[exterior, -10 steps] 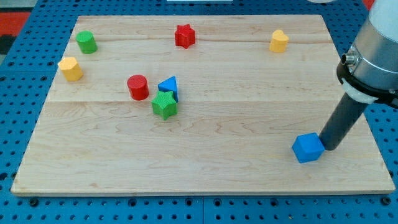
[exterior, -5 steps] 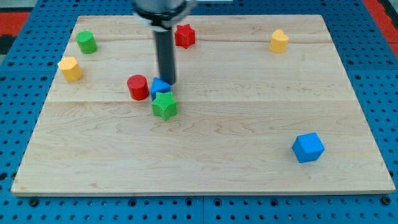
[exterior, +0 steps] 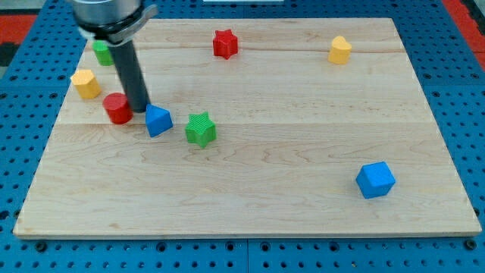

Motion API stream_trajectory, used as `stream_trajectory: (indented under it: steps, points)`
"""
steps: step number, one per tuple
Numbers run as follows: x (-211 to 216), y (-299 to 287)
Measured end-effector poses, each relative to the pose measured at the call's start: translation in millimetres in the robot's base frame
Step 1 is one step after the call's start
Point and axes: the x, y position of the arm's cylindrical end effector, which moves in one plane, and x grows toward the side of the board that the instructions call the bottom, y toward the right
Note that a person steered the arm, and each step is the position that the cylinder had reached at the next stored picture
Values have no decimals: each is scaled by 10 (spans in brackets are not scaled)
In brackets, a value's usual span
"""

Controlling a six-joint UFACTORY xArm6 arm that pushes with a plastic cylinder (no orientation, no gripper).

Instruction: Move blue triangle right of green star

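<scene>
The blue triangle (exterior: 158, 120) lies on the wooden board, to the left of the green star (exterior: 201, 128) with a small gap between them. My tip (exterior: 139, 109) stands between the red cylinder (exterior: 117, 108) on its left and the blue triangle on its lower right, touching or nearly touching both. The rod rises from there toward the view's top left.
A yellow block (exterior: 86, 83) and a green cylinder (exterior: 101, 52), partly behind the rod, sit at the left. A red star (exterior: 223, 43) is at the top middle, a yellow block (exterior: 340, 50) at the top right, a blue cube (exterior: 376, 180) at the lower right.
My tip swept left from above the green star. The blue triangle and the red cylinder both slid left; the triangle now sits left of the star instead of behind it.
</scene>
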Motion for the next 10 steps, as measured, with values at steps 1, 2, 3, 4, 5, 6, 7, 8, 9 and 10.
stream_trajectory:
  steps: [1,2,3,4,5,6,7,8,9,10]
  points:
    - [155,252]
    - [-103,478]
    - [158,926]
    - [466,1211]
    - [411,858]
    - [279,857]
    - [416,417]
    - [590,261]
    - [713,482]
    - [861,416]
